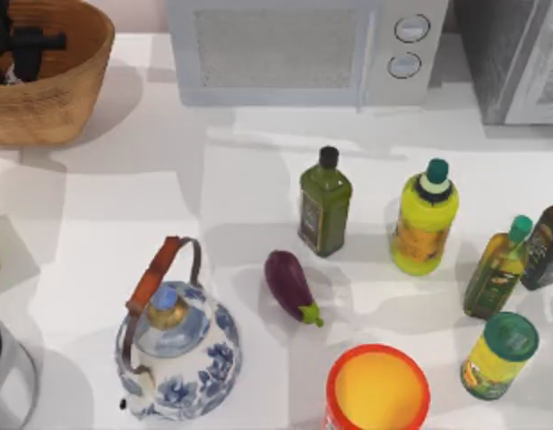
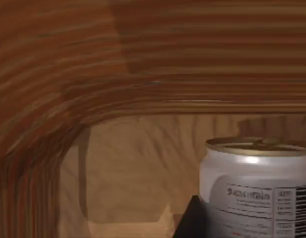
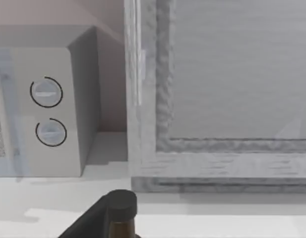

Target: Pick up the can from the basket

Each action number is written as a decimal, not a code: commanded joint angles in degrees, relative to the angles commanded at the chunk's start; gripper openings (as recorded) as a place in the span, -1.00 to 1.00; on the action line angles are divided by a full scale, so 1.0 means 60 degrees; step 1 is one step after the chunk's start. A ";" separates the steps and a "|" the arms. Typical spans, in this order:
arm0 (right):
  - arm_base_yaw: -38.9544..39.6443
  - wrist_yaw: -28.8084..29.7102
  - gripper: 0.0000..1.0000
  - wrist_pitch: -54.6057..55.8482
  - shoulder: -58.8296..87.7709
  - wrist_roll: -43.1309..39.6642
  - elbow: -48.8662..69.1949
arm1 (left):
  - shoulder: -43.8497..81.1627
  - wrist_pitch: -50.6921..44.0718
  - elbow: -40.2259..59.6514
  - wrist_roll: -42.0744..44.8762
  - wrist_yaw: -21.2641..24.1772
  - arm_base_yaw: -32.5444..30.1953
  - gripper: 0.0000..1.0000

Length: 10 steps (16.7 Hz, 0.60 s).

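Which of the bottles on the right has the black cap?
The dark green olive oil bottle, leftmost of the group, beside the eggplant. The yellow bottle and slim oil bottle have green caps.

A rendered kitchen counter: a microwave (image 1: 303,49) stands at the back, with oil bottles (image 1: 324,202), an eggplant (image 1: 291,285) and a teapot (image 1: 176,345) in front of it.

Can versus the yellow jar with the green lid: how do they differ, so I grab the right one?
The can is silvery white with printed text and a pale metal top; the jar is yellow with a green lid. The can stands inside the basket at the table's far left, with the left gripper down in there; the jar stands on the open table at the near right, beside the orange tub. Both are upright cylinders.
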 joint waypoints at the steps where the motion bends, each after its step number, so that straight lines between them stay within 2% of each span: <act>1: 0.0000 0.0000 1.00 0.0000 0.0000 0.0000 0.0000 | -0.0446 0.0194 -0.0405 -0.0020 -0.0020 -0.0009 -1.00; 5: 0.0000 0.0000 1.00 0.0000 0.0000 0.0000 0.0000 | -0.3099 0.1285 -0.2929 -0.0132 -0.0108 -0.0095 -1.00; 10: 0.0000 0.0000 1.00 0.0000 0.0000 0.0000 0.0000 | -0.7917 0.3056 -0.7409 -0.0301 -0.0239 -0.0255 -1.00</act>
